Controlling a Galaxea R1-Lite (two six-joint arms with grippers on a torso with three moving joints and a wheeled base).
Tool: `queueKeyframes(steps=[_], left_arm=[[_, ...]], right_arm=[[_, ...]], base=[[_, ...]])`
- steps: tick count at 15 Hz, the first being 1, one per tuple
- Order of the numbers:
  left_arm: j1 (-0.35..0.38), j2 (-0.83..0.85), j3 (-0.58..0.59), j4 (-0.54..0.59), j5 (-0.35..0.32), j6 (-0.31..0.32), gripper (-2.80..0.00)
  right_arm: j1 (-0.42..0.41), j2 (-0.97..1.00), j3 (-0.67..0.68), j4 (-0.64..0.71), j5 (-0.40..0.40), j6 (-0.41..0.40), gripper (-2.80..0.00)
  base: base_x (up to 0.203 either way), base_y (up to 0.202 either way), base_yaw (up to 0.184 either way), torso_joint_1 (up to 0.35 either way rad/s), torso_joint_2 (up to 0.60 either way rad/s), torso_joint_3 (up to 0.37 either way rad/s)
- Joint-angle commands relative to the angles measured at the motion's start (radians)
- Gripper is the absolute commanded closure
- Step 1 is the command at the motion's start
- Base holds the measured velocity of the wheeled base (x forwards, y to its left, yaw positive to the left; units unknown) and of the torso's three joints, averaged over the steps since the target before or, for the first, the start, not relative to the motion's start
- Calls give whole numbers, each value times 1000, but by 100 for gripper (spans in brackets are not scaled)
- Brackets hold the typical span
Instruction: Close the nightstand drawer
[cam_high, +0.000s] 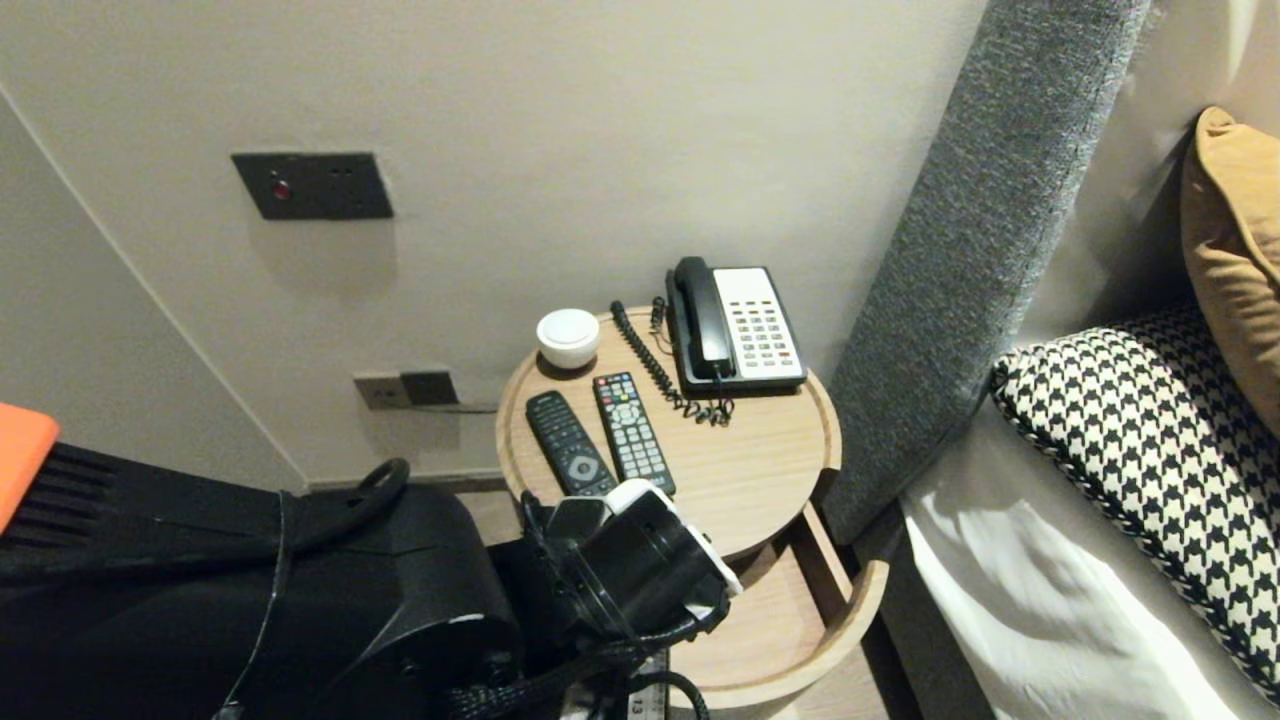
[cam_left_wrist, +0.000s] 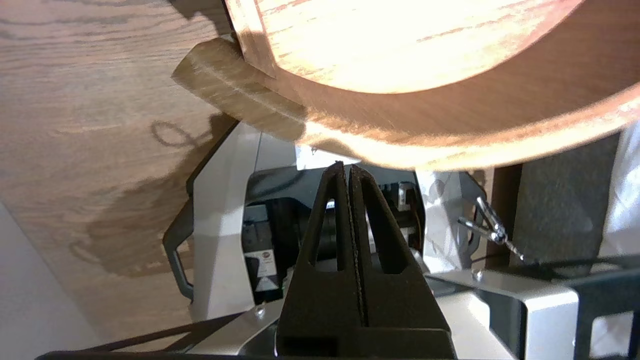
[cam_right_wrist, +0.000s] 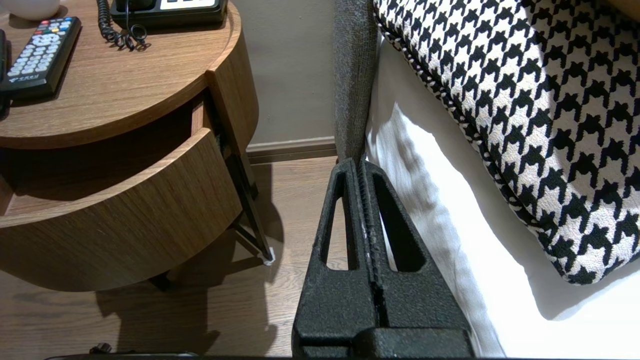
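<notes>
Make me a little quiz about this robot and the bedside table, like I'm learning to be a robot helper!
1. True or false: the drawer of the round table is pulled open.
2. How many remotes lie on the tabletop? A) one B) two C) four
3. Fill in: the left gripper, near the drawer's curved front, and the right gripper, beside the bed, both have fingers that are ____.

Key: 1 true; 2 B; 3 shut.
</notes>
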Motion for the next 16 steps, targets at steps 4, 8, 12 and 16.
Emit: queueKeyframes(steps=[4,8,12,16], left_arm=[[-42,-7,30,-3,-11,-7,0],[-44,27,21,5,-30,-6,0],[-50,27,35,6,-35,5,0],[-51,54,37,6,-42,33,0]], right_arm=[[0,1,40,-1,0,0,0],[0,1,40,-1,0,0,0],[0,1,40,-1,0,0,0],[0,1,40,-1,0,0,0]], base=[[0,0,0,0,0,0],[0,0,0,0,0,0],[0,0,0,0,0,0],[0,0,0,0,0,0]])
